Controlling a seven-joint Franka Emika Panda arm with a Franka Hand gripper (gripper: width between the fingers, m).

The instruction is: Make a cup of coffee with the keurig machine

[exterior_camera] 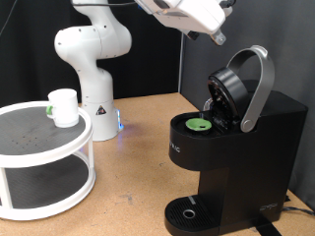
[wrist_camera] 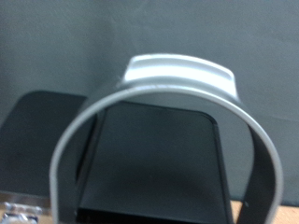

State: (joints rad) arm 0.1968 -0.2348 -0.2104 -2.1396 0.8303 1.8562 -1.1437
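The black keurig machine (exterior_camera: 236, 147) stands at the exterior view's right with its lid (exterior_camera: 231, 88) hinged open and its silver arched handle (exterior_camera: 258, 84) raised. A green-topped pod (exterior_camera: 200, 125) sits in the open holder. The small white cup (exterior_camera: 64, 107) stands on the top tier of a white round shelf (exterior_camera: 20, 157) at the left. The gripper's hand shows at the top edge above the handle (exterior_camera: 207, 25); its fingertips show below it. The wrist view looks down on the silver handle (wrist_camera: 177, 79) and the black machine top (wrist_camera: 154, 154).
The white robot base (exterior_camera: 94, 69) stands at the back left on the wooden table (exterior_camera: 138, 167). The machine's round drip base (exterior_camera: 187, 213) is at the bottom with nothing on it. A black panel stands behind.
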